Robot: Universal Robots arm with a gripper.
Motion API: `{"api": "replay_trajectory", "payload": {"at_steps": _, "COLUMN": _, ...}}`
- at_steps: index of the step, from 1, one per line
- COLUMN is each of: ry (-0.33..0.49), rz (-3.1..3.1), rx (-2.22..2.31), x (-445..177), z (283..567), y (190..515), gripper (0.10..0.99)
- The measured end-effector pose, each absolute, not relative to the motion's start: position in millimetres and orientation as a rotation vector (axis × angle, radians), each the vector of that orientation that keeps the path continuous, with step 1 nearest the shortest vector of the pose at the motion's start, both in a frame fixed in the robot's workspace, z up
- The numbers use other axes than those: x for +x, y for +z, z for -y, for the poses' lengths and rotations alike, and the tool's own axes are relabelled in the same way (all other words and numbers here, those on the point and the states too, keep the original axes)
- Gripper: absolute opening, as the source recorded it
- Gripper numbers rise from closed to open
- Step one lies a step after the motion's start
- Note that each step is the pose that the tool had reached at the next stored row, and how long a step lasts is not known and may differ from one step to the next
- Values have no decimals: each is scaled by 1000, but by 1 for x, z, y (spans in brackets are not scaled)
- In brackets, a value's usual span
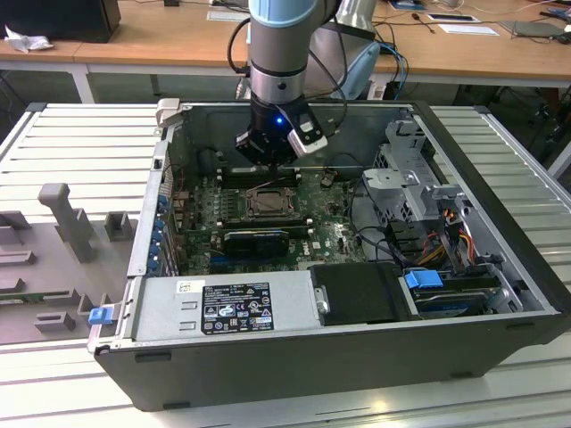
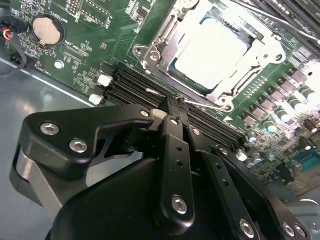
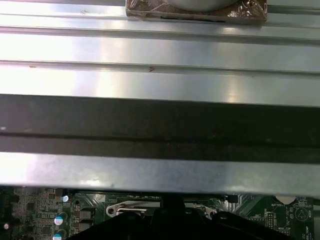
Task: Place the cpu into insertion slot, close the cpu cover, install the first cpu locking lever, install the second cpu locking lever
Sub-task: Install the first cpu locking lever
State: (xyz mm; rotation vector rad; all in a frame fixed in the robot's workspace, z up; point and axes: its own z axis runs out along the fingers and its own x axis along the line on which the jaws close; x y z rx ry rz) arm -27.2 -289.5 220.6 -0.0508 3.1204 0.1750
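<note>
Second wrist view: the gripper [image 2: 174,104] is seen closed, tips together at the end of a thin wire locking lever [image 2: 205,104]; whether the wire is pinched cannot be told. Just beyond, the cpu [image 2: 210,55] is seated under the lowered cpu cover [image 2: 159,50]. A lever step is judged in hand; a steady, guided push is called for.

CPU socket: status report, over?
Gripper shut, tips at locking lever end. Cpu seated, cpu cover down over it. Memory slots close beside tips.
</note>
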Motion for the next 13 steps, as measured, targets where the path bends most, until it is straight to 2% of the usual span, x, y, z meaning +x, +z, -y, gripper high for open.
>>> {"api": "replay_trajectory", "payload": {"at_steps": 13, "ry": 169, "rz": -3121, "rx": -50, "x": -21, "z": 289, "y": 206, "gripper": 106}}
